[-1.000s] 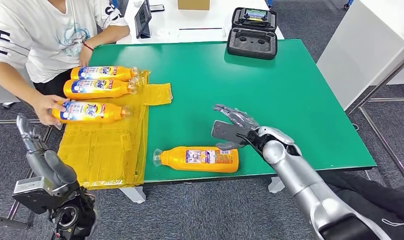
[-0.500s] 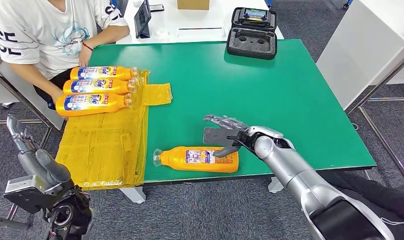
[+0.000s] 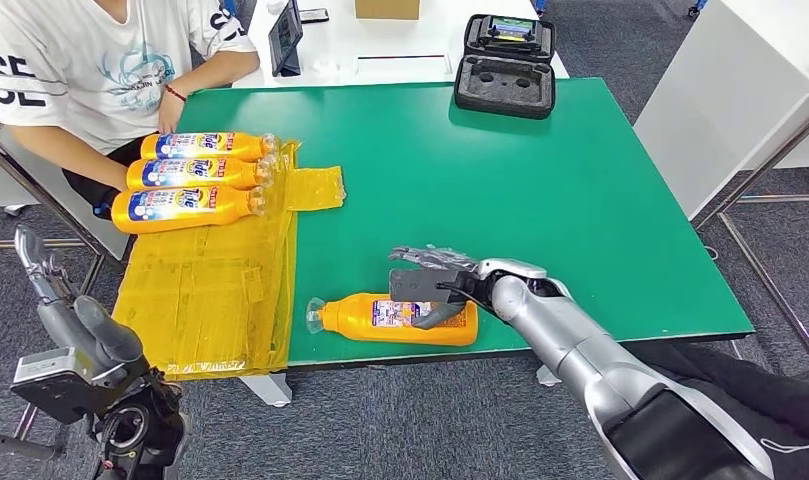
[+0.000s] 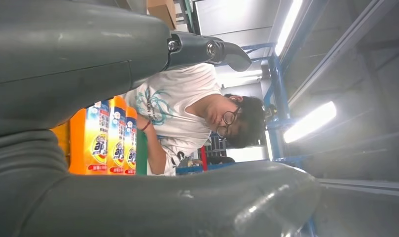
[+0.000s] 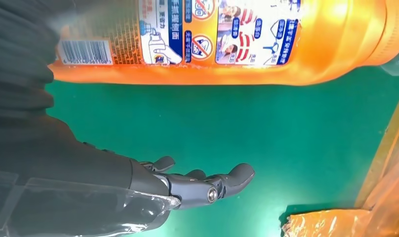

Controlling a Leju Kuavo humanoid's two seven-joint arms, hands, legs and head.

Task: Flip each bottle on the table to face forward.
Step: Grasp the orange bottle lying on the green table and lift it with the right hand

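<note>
I see the green table carrying 1 orange bottle on its side, back label up, directly under my right hand. Its fingers are spread over the table beyond the bottle, holding nothing; thumb contact is unclear. I judge the bottle stiff, smooth and apt to roll: grip mid-body. My left hand hangs off-table, apparently open. 3 bottles lie side by side, front labels up.

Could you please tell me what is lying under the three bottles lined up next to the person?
The three bottles lie side by side on a crumpled yellow plastic sheet that is spread over the green table and hangs past its near edge. The table surface beneath the sheet is covered.
</note>
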